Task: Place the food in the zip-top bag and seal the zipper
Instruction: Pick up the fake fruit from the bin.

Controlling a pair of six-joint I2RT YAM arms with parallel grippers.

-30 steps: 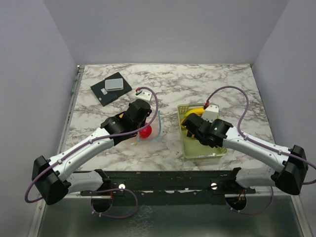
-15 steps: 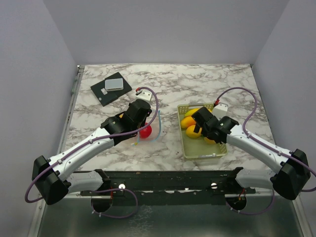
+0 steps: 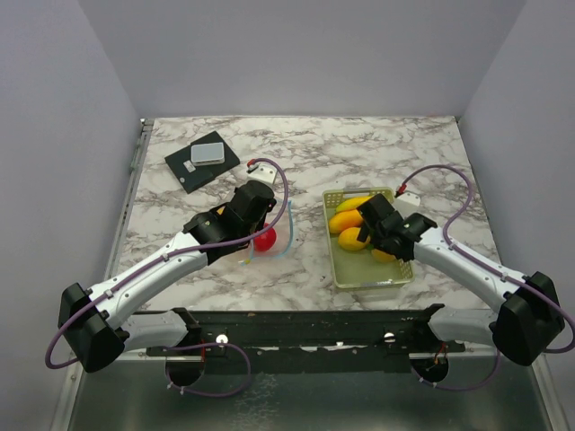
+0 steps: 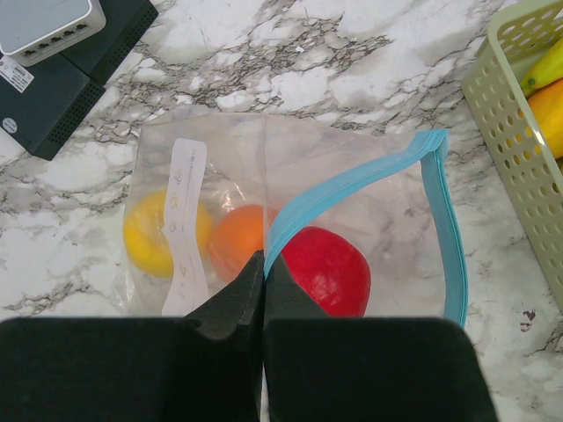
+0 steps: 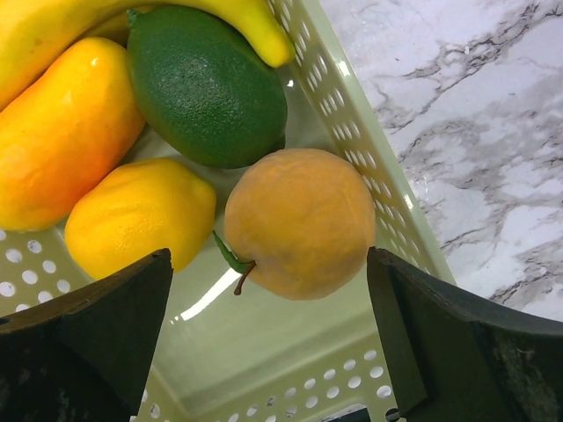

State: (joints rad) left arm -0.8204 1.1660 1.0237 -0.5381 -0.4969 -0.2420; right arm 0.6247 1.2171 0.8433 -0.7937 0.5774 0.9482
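Observation:
The clear zip-top bag (image 4: 264, 167) lies on the marble with its light blue zipper (image 4: 352, 180) gaping open. Inside it are a yellow lemon (image 4: 145, 233), an orange ball (image 4: 237, 242) and a red apple (image 4: 325, 268). My left gripper (image 4: 264, 264) is shut on the zipper's near strip; from above it (image 3: 259, 226) sits over the apple (image 3: 264, 240). More food lies in the pale green basket (image 3: 370, 275): a banana (image 5: 53, 26), a green lime (image 5: 207, 83), an orange mango (image 5: 53, 141), a yellow lemon (image 5: 136, 215) and an orange peach (image 5: 299, 224). My right gripper (image 5: 273, 343) hangs open around the peach without touching it.
A black device with a grey box on it (image 3: 202, 160) lies at the back left, also showing in the left wrist view (image 4: 62, 61). The basket's perforated wall (image 4: 519, 141) stands just right of the bag. Marble table edges run close to side walls.
My right gripper has moved down and right inside the basket, uncovering the fruit there, and its jaws have spread a little wider. The left arm and bag have not moved.

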